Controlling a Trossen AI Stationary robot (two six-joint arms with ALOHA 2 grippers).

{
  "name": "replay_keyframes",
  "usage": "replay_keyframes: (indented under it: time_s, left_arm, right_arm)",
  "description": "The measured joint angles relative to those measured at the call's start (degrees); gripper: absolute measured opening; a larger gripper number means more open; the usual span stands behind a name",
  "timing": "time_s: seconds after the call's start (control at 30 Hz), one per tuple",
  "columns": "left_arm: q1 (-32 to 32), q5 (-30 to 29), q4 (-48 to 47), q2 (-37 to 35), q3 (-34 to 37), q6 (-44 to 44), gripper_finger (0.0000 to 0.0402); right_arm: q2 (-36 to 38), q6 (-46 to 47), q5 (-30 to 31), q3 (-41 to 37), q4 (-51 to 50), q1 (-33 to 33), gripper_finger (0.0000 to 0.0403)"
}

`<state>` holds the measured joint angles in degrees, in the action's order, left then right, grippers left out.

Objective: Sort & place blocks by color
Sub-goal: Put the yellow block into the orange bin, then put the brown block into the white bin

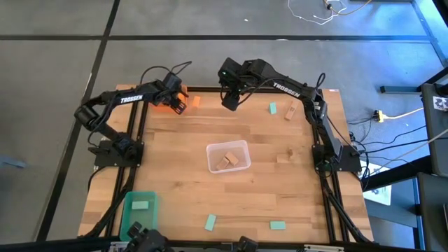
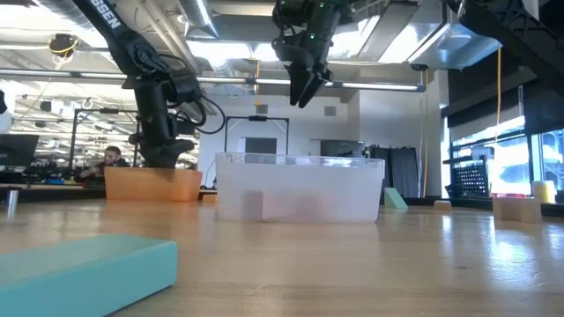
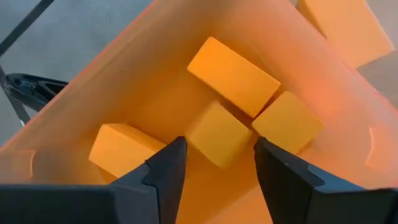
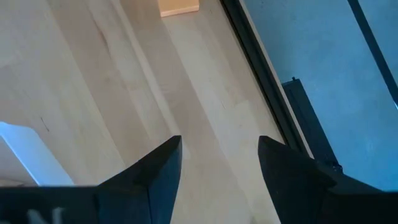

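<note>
A: Which step is in hand?

B: A drop into the orange bin is judged finished: the left gripper is held over it, fingers wide and empty, 4 orange blocks lying inside. 1 orange block is left just beside that bin, so a short reach is called for. The right gripper is poised farther right, fingers wide, nothing held.

A: What is hidden?

B: The bin's contents are masked in the high view.
</note>
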<state>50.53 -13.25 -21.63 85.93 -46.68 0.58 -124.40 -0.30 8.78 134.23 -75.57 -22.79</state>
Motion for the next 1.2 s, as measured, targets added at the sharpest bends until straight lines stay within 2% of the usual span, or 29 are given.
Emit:
replay_keyframes:
  time_s: [0.27,0.47,0.63,0.8,0.9,1.0,1.1,1.2]
  left_arm:
    - [-0.8,0.8,-1.1,-4.8,0.0,0.0,0.0181]
    - [-6.0,1.2,-6.4,-14.7,0.0,1.3,0.0183]
    - [-14.2,5.6,-11.4,-23.8,0.0,0.6,0.0184]
    - [-24.7,5.9,-15.2,-31.0,0.0,-3.5,0.0183]
    - [-31.4,4.8,-17.3,-33.8,0.0,-6.4,0.0185]
    - [-37.5,2.0,-18.3,-35.3,0.0,-8.6,0.0184]
    - [-42.5,-1.1,-19.0,-35.5,0.0,-10.7,0.0184]
    - [-46.4,-2.9,-18.9,-35.5,0.0,-11.2,0.0185]
  right_arm:
    - [0.6,-3.3,-1.3,0.0,-3.5,1.6,0.0210]
    - [4.0,-3.1,-1.3,0.0,-9.0,6.0,0.0210]
    - [7.5,-0.8,-1.3,0.0,-10.8,10.6,0.0210]
    - [9.5,4.4,1.3,0.0,-13.3,14.6,0.0210]
    - [10.5,8.2,4.9,-0.6,-14.5,16.6,0.0210]
    - [12.7,10.7,4.3,-2.9,-14.5,18.7,0.0210]
    - [16.1,14.5,4.7,-7.5,-14.3,20.8,0.0210]
    - [20.3,20.5,8.0,-14.2,-14.3,22.6,0.0208]
